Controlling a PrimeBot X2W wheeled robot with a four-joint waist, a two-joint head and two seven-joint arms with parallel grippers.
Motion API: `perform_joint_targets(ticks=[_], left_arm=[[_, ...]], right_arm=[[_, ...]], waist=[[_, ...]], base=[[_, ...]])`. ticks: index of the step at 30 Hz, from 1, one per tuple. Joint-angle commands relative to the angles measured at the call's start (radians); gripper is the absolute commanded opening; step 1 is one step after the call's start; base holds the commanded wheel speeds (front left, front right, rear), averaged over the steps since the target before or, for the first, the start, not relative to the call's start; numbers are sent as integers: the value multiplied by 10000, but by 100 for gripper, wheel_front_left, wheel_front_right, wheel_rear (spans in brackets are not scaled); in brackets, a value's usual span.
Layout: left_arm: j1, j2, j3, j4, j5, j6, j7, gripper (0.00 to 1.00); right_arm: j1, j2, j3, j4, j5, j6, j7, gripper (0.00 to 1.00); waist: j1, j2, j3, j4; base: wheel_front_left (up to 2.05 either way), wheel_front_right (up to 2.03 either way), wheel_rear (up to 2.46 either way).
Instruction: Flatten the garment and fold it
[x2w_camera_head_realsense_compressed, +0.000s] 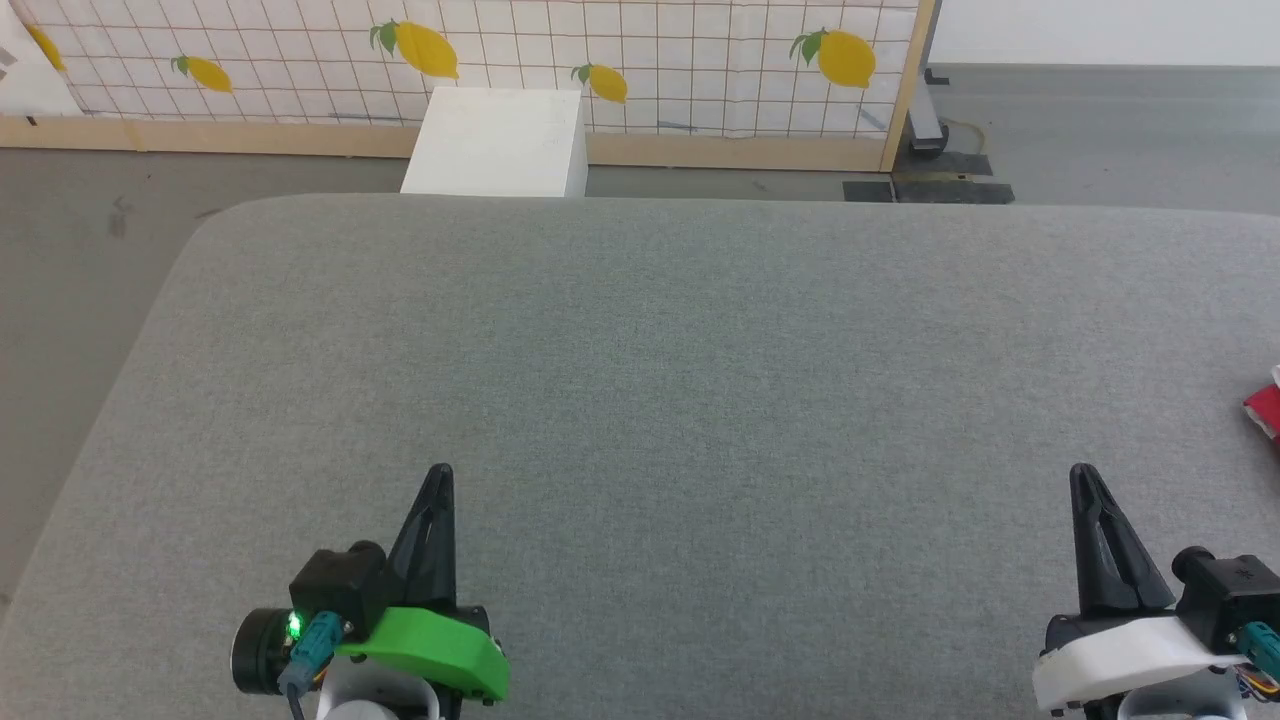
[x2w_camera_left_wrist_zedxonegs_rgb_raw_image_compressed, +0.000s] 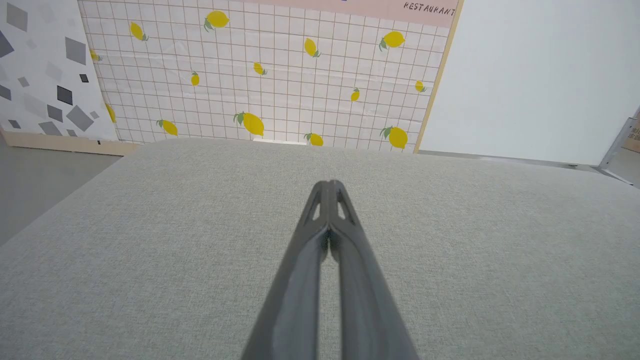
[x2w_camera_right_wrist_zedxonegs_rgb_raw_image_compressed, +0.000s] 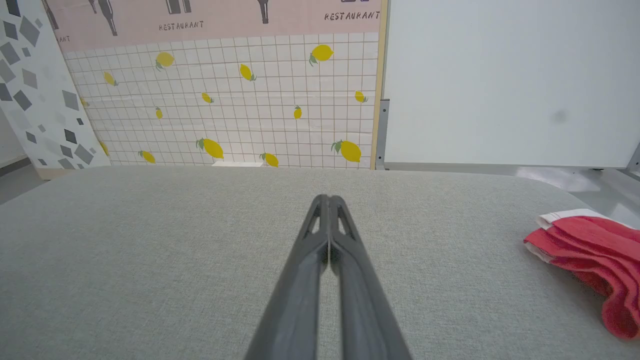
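Note:
The garment (x2w_camera_right_wrist_zedxonegs_rgb_raw_image_compressed: 590, 247) is a bunched heap of red fabric with a white edge, lying at the far right of the grey padded table (x2w_camera_head_realsense_compressed: 640, 380). Just a red sliver of the garment (x2w_camera_head_realsense_compressed: 1265, 408) reaches into the head view at the right border. My right gripper (x2w_camera_head_realsense_compressed: 1084, 473) hovers near the table's front edge, to the left of the garment and apart from it, shut with nothing held. In its own wrist view the right gripper (x2w_camera_right_wrist_zedxonegs_rgb_raw_image_compressed: 328, 198) has both fingers pressed together. My left gripper (x2w_camera_head_realsense_compressed: 441, 472) is at the front left, shut and empty, as the left gripper (x2w_camera_left_wrist_zedxonegs_rgb_raw_image_compressed: 329, 184) also appears from its wrist.
A white box (x2w_camera_head_realsense_compressed: 497, 143) stands on the floor beyond the table's far edge. Behind it runs a lemon-patterned tiled panel (x2w_camera_head_realsense_compressed: 640, 60) with a wooden frame. Grey floor (x2w_camera_head_realsense_compressed: 80, 230) lies to the left of the table's rounded corner.

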Motion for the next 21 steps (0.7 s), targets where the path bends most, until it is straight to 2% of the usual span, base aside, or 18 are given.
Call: perform_joint_targets(ticks=[1, 21], left_arm=[[0, 0, 4, -2, 3, 0, 4, 0], [44, -6, 199, -249, 298, 53, 412, 0]], right_arm=[[-1, 0, 4, -1, -1, 0, 3, 0], [-100, 4, 199, -103, -116, -3, 318, 0]], waist=[[1, 0, 0, 0], [1, 0, -11, 2]], base=[[0, 0, 0], [0, 0, 0]])
